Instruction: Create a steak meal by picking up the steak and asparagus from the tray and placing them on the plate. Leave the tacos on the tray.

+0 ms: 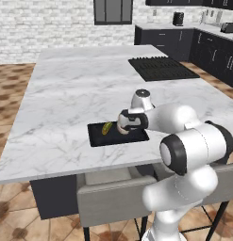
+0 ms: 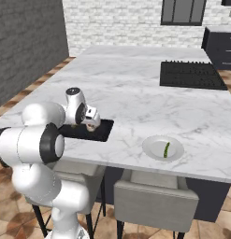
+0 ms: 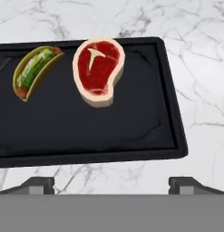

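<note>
On the left of the tray (image 3: 145, 131) lies the taco (image 3: 35, 70), set apart because it is meant to remain there. Just to its right, not touching it, the steak (image 3: 98, 70) lies flat towards the far rim. The tool (image 3: 112, 183) hangs above the tray's near edge with its tips spread wide and nothing between them, apparently poised for the steak. Far to the right on the marble bench (image 2: 135, 93), the asparagus (image 2: 166, 149) already lies on the white plate (image 2: 154, 151).
</note>
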